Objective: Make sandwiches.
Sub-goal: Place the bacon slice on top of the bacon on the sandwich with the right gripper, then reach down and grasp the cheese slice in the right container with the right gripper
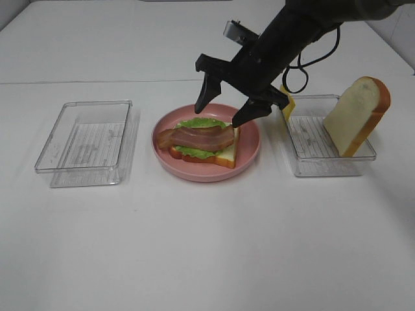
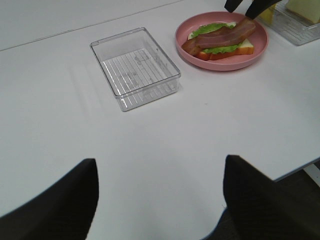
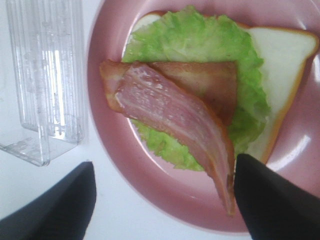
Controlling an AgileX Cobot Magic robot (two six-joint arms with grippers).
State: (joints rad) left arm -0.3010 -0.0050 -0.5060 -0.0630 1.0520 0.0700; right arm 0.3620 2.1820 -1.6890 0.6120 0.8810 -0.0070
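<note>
- White table [image 1: 194, 246]: carries everything below.
- Right arm [image 1: 292, 32]: reaches in from the far right and ends over the plate. Right claw [image 1: 216, 116] hangs just above the far side of the sandwich, fingers spread apart, nothing between them.
- Left tray [image 1: 87, 142]: clear plastic, on the left side of the table, apart from the plate.
- Right tray [image 1: 311, 146]: clear plastic, just beside the plate on the right side.
- Pink plate [image 1: 253, 146]: round, between the two trays.
- Loose bread slice [image 1: 356, 113]: white with an orange-brown crust, standing tilted against the right tray's far right corner.
- Sandwich [image 1: 204, 146]: open-faced, lying on the pink plate. Bottom bread slice [image 1: 227, 157], lettuce leaf [image 1: 201, 123] on it, two bacon strips [image 1: 198, 136] on top; one strip's end overhangs the lettuce.
- Yellow slice [image 1: 287, 103]: at the right tray's far-left corner, mostly hidden behind the right claw.
- Left claw [image 2: 159, 160]: only two dark fingertips show, wide apart, empty, over bare table well short of the left tray.
</note>
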